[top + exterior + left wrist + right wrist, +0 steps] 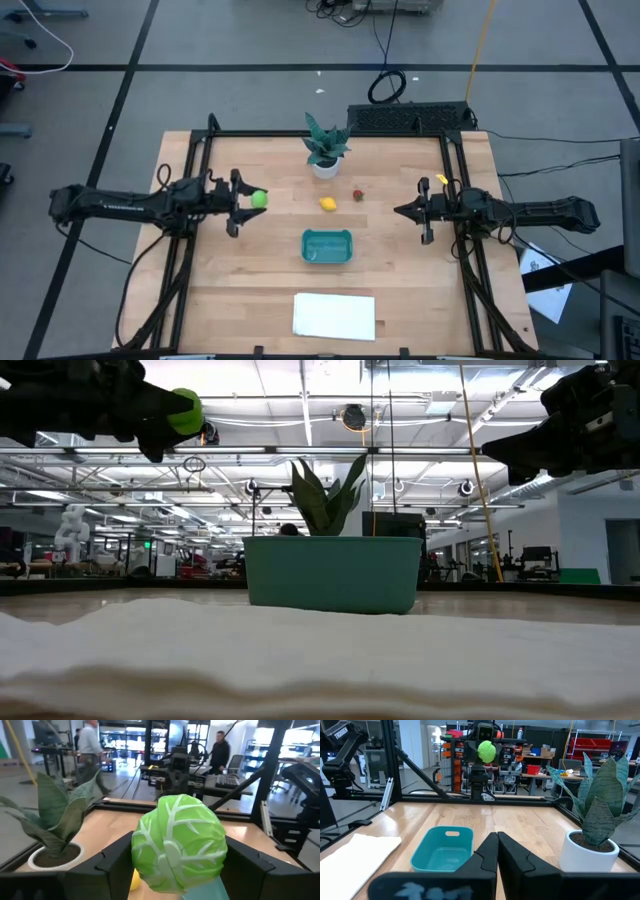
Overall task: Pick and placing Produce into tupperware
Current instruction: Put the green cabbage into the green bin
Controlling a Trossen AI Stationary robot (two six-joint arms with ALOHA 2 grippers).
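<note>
My left gripper [252, 200] is at the table's left, raised and pointing level toward the right, shut on the round light-green produce piece [179, 844], a cabbage-like ball also seen in the high view [259, 199]. The yellow lemon-like piece [327, 203] and the small dark red piece [357, 195] lie on the wood near the middle. The teal tupperware [327, 246] stands on the table just nearer than them. My right gripper [399, 211] hovers shut at the right, holding nothing. My left gripper pinches the light-green ball between its two fingers [115, 865], one on each side [142, 855]. The fingers come level from the table's left. The ball is lifted clear of the table, high above it [184, 412].
A spiky potted plant [326, 148] in a white pot stands at the far middle. A white flat sheet [334, 316] lies near the front edge. A black frame [455, 190] rings the table. People stand in the room beyond.
</note>
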